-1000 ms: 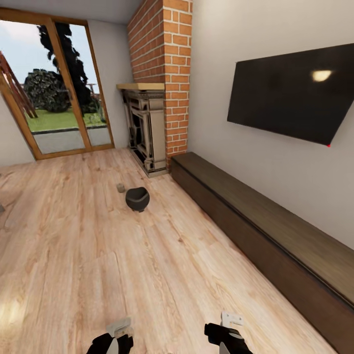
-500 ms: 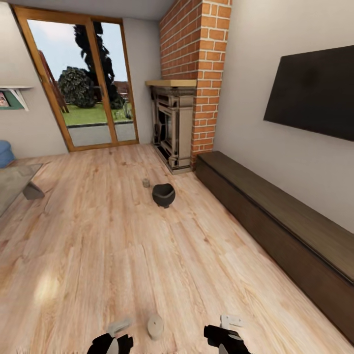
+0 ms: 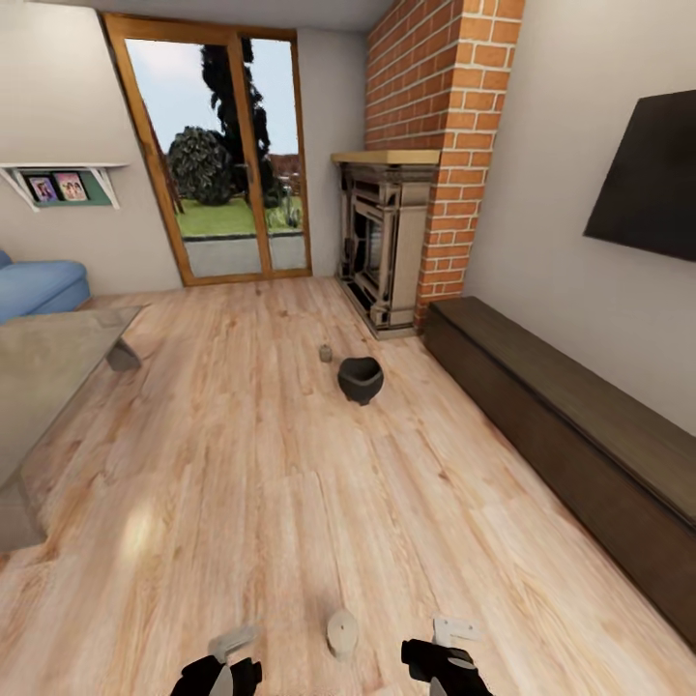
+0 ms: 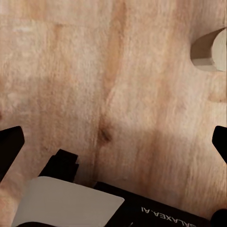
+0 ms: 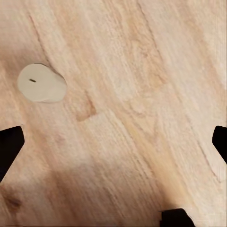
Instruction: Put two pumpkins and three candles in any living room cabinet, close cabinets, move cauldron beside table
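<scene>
The dark cauldron (image 3: 360, 379) stands on the wood floor ahead, with a small candle (image 3: 326, 354) just behind it. Another beige candle (image 3: 341, 633) stands on the floor close in, between my two arms; it also appears in the left wrist view as the candle (image 4: 210, 49) and in the right wrist view as the candle (image 5: 41, 83). My left gripper (image 3: 230, 657) and right gripper (image 3: 445, 650) hang low over the floor. Both are open with bare floor between the fingers, as the left gripper (image 4: 113, 144) and right gripper (image 5: 113, 142) show. The long brown cabinet (image 3: 570, 435) runs along the right wall, fronts shut. The grey table (image 3: 39, 362) is at left. The pumpkins are out of view.
A brick chimney with a fireplace (image 3: 387, 242) stands beyond the cabinet's far end. Glass doors (image 3: 227, 155) are at the back, a blue sofa (image 3: 39, 285) at far left, and a dark TV (image 3: 648, 184) on the right wall. Wide wood floor lies between me and the cauldron.
The camera has swung left, so everything slid right in the picture. The table and sofa came into view at left and the near candle appeared between my arms. The arms kept their pose.
</scene>
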